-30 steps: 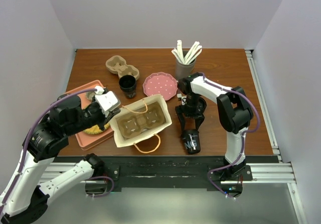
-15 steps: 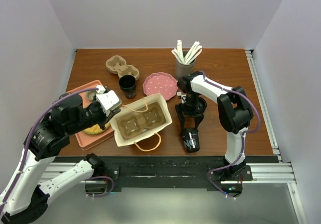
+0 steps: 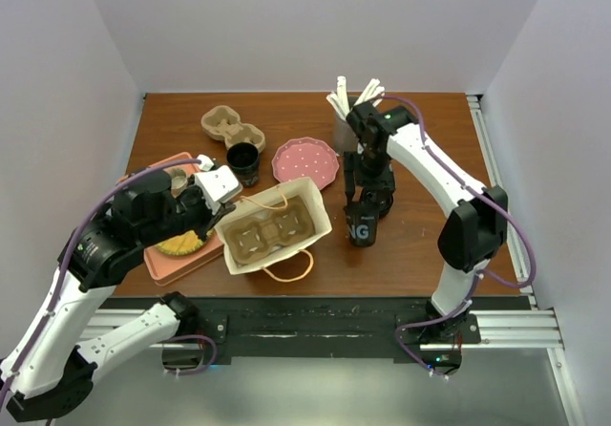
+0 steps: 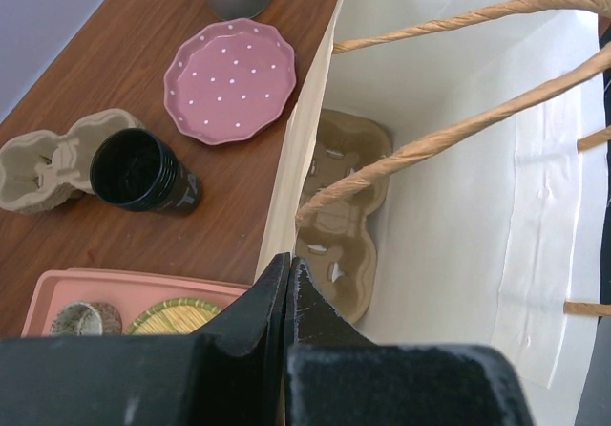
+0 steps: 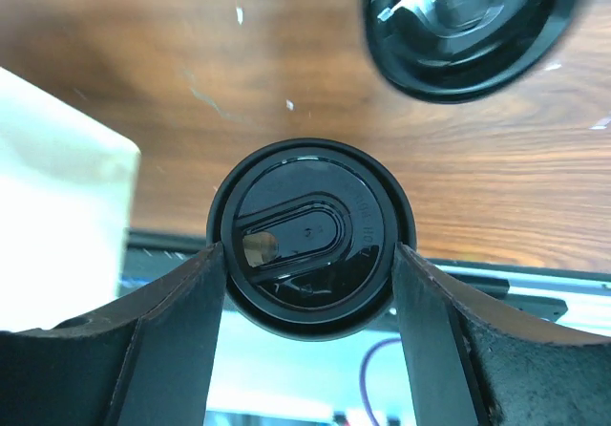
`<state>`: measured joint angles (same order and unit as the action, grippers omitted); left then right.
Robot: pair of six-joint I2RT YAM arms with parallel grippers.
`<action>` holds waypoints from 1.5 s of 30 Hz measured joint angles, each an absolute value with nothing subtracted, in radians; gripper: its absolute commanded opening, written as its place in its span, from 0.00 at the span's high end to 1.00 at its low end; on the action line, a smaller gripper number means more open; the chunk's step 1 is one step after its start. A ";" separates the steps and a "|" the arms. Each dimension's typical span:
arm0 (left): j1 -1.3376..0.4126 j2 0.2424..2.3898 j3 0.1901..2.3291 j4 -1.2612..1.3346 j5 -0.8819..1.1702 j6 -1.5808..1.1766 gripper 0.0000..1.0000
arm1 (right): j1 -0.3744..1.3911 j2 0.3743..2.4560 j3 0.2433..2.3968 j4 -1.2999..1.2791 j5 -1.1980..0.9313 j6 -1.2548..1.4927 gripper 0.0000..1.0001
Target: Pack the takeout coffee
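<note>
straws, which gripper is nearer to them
The right gripper. It holds the lidded cup just in front of the straws; the left gripper is farther off, clamped on the bag's left rim.

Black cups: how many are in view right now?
2. A lidded cup gripped in the right pincer, beside the paper bag; an open cup standing behind the bag, left of the pink plate. None seen inside the bag.

Paper bag [image 4: 458, 216] gapes open, handles [image 4: 430, 144] seemingly crossing its mouth.
</note>
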<state>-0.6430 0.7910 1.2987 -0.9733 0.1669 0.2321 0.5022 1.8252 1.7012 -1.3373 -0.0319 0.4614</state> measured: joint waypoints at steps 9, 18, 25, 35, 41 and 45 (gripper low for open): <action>-0.645 0.826 1.308 -0.961 0.177 0.231 1.00 | 0.433 1.783 1.875 -1.339 0.261 0.558 0.56; -0.657 0.875 1.351 -0.947 0.208 0.229 1.00 | 0.339 1.779 1.843 -1.039 0.664 0.519 0.58; -0.657 0.903 1.384 -0.942 0.218 0.228 1.00 | 0.287 1.689 1.423 -0.609 0.745 0.465 0.58; -0.657 0.938 1.387 -0.934 0.232 0.228 1.00 | 0.283 1.589 1.196 -0.430 0.750 0.538 0.43; -0.658 0.941 1.385 -0.910 0.238 0.227 1.00 | 0.283 1.570 1.168 -0.447 0.748 0.615 0.33; -0.658 0.941 1.376 -0.890 0.242 0.227 1.00 | 0.283 1.570 1.165 -0.502 0.743 0.676 0.26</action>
<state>-0.6579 0.9405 1.3758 -0.8902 0.2424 0.2268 0.2829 1.5696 1.1652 -0.5018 0.7433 0.6758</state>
